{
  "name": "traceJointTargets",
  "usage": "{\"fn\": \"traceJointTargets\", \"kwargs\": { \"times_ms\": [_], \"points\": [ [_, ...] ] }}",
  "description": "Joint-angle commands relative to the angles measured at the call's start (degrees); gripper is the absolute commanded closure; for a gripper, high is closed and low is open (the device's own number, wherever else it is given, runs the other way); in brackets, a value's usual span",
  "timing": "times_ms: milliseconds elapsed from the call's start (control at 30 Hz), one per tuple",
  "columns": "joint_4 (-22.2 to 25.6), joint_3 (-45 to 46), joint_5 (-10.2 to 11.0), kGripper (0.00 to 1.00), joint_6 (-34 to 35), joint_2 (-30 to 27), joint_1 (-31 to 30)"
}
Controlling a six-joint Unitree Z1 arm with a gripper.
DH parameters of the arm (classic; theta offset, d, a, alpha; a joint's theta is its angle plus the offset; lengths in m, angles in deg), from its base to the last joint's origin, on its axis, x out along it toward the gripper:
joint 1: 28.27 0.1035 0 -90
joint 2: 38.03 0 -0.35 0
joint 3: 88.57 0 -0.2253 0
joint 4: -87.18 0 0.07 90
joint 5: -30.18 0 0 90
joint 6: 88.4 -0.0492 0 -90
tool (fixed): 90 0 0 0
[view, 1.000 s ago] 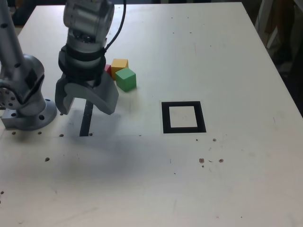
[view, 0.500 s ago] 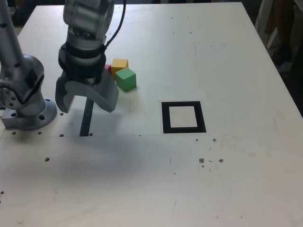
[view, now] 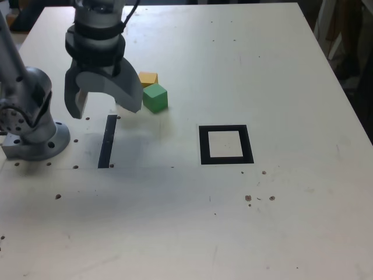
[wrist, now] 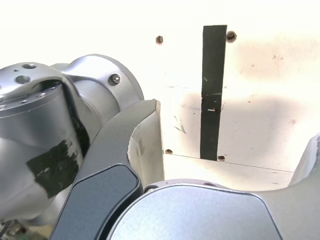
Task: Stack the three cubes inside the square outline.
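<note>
The green cube (view: 155,98) sits beside the yellow cube (view: 148,79) on a pale tabletop (view: 280,204), up and left of the square outline (view: 226,144) in the exterior view. The gripper (view: 106,111), its jaws spread wide and holding nothing, hovers just left of the cubes, above the far end of a black strip (view: 108,142).

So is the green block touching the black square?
Apart. The exterior view shows a wide stretch of white table between the green block and the black square.
</note>
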Motion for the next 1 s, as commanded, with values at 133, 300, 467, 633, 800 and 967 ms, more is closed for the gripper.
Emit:
{"fn": "traceJointTargets", "kwargs": {
  "times_ms": [133,300,467,633,800,967],
  "points": [
    [0.96,-1.68,0.16,0.01,-0.03,0.0,5.26],
    [1.94,-3.45,-0.68,0.01,0.19,-1.54,10.59],
    [2.2,-4.28,-2.03,0.01,0.88,-2.43,15.04],
    [3.19,-5.3,-2.99,0.01,2.64,-2.38,19.68],
    [5.12,-6.96,-2.53,0.01,8.49,-1.93,22.59],
    [6.07,-8.42,-2.31,0.01,14.7,-1.51,25.04]
  ]
}}
